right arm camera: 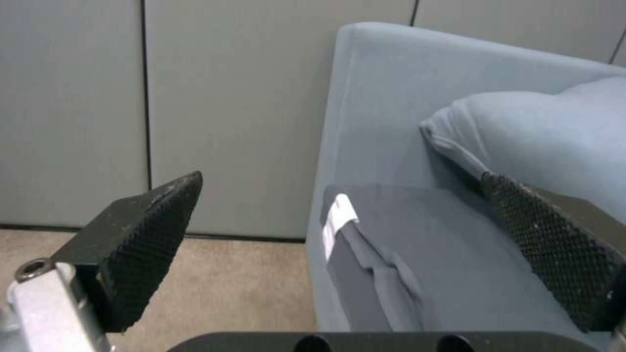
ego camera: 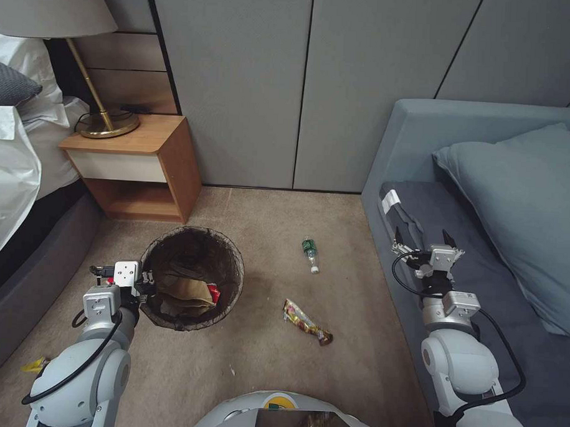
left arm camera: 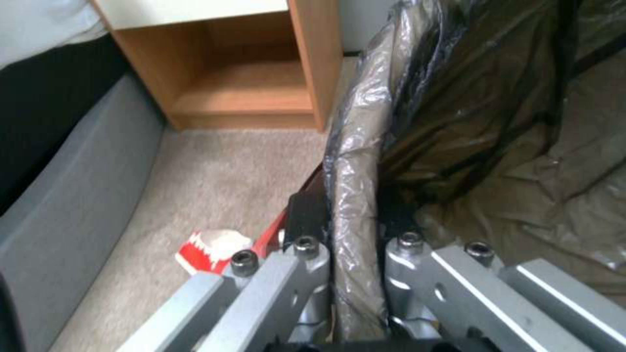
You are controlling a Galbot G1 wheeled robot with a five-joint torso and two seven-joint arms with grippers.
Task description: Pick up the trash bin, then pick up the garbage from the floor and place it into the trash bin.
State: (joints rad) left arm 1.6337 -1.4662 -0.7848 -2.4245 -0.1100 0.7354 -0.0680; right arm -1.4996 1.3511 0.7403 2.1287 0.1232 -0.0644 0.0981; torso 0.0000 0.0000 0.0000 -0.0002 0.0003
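Observation:
The trash bin [ego camera: 194, 230], round and lined with a dark bag, is over the carpet in front of my left arm. My left gripper [ego camera: 147, 282] is shut on its near-left rim; in the left wrist view the bag-covered rim [left arm camera: 355, 146] sits pinched inside the left gripper [left arm camera: 349, 220]. A brown paper bag [ego camera: 189, 292] and a red wrapper [ego camera: 213, 292] lie inside. On the floor lie a clear bottle [ego camera: 310, 254], a yellow-brown snack wrapper [ego camera: 306, 321], a yellow scrap [ego camera: 35, 365] and a red-white wrapper [left arm camera: 212, 249]. My right gripper [ego camera: 429, 238] hangs open over the sofa, also [right arm camera: 342, 210].
A wooden nightstand [ego camera: 143, 165] with a brass lamp [ego camera: 97, 64] stands behind the bin, and a bed [ego camera: 12, 166] runs along the left. The blue-grey sofa [ego camera: 412, 143] with a pillow [ego camera: 528, 209] fills the right. Open carpet lies between bin and sofa.

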